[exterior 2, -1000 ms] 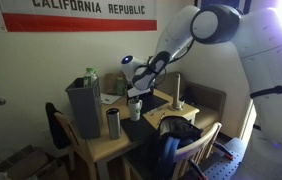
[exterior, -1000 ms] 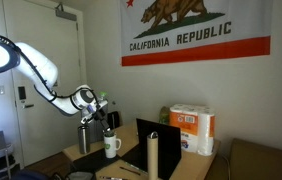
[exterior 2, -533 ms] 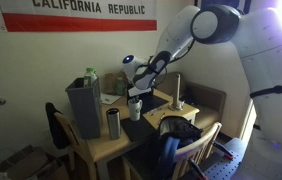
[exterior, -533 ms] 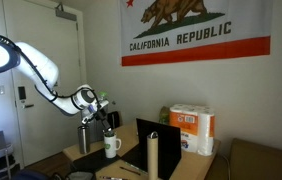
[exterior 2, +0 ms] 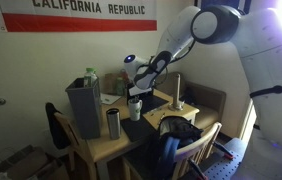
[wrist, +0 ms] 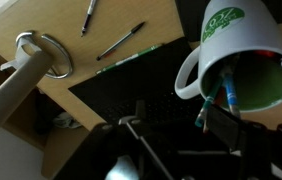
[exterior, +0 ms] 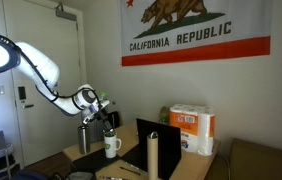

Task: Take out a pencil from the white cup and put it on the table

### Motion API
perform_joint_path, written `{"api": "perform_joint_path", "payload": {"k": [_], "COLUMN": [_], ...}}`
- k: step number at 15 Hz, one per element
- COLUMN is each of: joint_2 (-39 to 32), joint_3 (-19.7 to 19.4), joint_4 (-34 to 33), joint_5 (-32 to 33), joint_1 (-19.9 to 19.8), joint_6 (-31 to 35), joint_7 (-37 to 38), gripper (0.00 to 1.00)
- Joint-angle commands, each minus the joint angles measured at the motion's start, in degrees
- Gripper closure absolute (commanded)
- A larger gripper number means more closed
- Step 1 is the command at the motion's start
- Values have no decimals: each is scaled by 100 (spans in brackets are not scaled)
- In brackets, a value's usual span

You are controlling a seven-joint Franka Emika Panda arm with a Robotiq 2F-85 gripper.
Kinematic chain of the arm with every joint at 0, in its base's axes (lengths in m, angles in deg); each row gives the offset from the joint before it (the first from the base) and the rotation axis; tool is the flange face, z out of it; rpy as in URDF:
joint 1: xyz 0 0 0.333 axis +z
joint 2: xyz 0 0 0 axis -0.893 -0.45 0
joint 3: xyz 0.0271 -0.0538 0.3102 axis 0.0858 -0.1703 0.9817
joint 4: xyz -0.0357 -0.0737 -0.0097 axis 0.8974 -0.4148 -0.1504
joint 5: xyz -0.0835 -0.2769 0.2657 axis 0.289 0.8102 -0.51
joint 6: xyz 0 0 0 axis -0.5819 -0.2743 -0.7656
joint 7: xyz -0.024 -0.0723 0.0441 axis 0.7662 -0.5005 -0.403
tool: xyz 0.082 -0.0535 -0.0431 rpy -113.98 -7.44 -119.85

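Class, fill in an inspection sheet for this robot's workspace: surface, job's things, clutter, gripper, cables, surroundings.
Surface: wooden table, partly covered by a black mat.
Job's things: white cup with a green logo, upright, pencils inside.
Clutter: steel tumbler, grey box, paper-towel pack, two pens lying on the wood.
Gripper: gripper open, above the cup, nothing seen in it.
Cables: black cable along the robot arm.
Surroundings: California Republic flag on the wall in both exterior views.
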Motion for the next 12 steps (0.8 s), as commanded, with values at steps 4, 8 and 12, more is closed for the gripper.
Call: {"api": "perform_joint_path", "payload": {"k": [4,8,12], "joint_2": [-106,-153,-144], "joint_3": [-12,-10,0], "joint_4": [-13,0,0], "joint_5": [63,60,48], "joint_1": [-115,-102,-81], "joint_6": [205,198,160], "joint_7": [-45,-45,-60], "gripper": [88,99,94]}}
